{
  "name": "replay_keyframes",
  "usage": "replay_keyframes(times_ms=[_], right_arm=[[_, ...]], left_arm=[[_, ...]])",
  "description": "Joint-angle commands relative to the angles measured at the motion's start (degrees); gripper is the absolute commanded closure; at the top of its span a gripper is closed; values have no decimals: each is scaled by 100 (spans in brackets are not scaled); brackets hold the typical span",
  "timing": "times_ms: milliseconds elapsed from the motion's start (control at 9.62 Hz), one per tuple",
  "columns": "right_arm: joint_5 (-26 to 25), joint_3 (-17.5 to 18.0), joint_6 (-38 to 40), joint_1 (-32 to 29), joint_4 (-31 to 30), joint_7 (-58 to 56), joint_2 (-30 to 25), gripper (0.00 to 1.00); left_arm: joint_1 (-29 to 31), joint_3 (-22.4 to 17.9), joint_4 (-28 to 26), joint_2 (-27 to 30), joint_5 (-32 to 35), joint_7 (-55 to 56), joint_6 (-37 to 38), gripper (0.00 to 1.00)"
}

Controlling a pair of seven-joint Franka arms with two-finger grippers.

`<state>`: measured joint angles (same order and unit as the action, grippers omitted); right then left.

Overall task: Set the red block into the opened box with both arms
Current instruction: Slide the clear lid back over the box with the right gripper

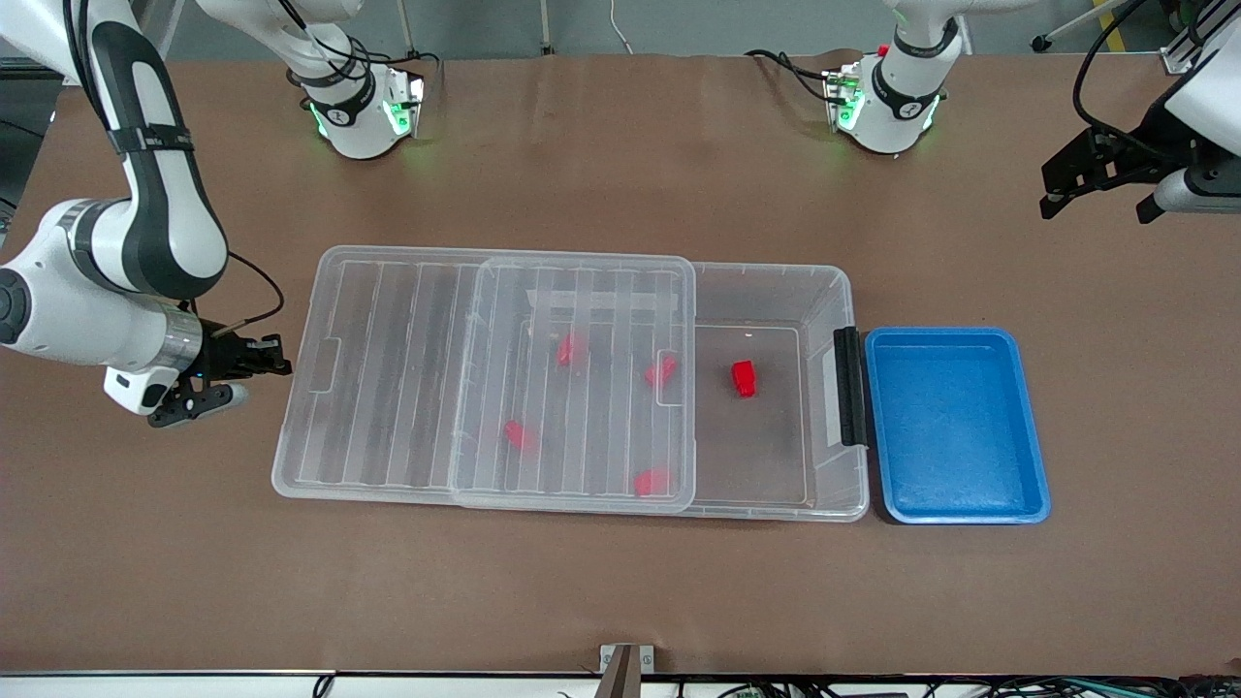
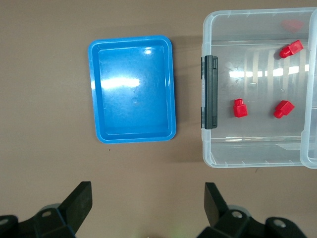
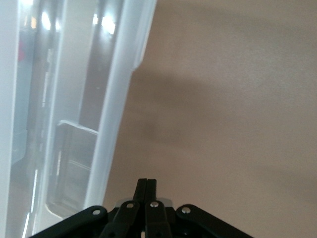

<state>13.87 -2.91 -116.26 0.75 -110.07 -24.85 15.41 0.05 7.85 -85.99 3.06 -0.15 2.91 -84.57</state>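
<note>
The opened box point(image 1: 842, 291) is a clear bin with a black clip point(image 1: 849, 386). Its ribbed lid point(image 1: 388, 368) is slid toward the right arm's end and still covers much of the bin. One red block point(image 1: 744, 377) lies uncovered on the bin floor. Several more, such as one red block point(image 1: 661, 370), show through the lid. My right gripper point(image 1: 283, 366) is shut on nothing, low beside the lid's end. In the right wrist view that right gripper point(image 3: 147, 182) sits beside the lid's edge point(image 3: 119, 124). My left gripper point(image 1: 1052, 192) hangs open and empty over bare table, past the tray.
A blue tray point(image 1: 955, 424) lies against the clip end of the bin, toward the left arm's end. The left wrist view looks down on the blue tray point(image 2: 132, 88), the clip point(image 2: 210, 92) and three red blocks point(image 2: 239, 107), beyond the left gripper's point(image 2: 147, 198) spread fingers.
</note>
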Motion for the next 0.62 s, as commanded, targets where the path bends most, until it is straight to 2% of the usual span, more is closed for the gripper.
replay_keyframes(times_ms=[0,104,312,520], right_arm=[[151,159,51,-31,56,-28,6,100],[151,212,60,-31,73,-19,6,100],[457,291,173,-13,73,15,50,100],[467,457,165,13,100,269,59,100]], left_arm=[[21,15,-260,55,-82,-98,11,0],[21,15,-260,55,-82,-98,2,0],[21,15,-260,55,-82,-98,2,0],[21,15,-260,64,-82,-98,20,0]])
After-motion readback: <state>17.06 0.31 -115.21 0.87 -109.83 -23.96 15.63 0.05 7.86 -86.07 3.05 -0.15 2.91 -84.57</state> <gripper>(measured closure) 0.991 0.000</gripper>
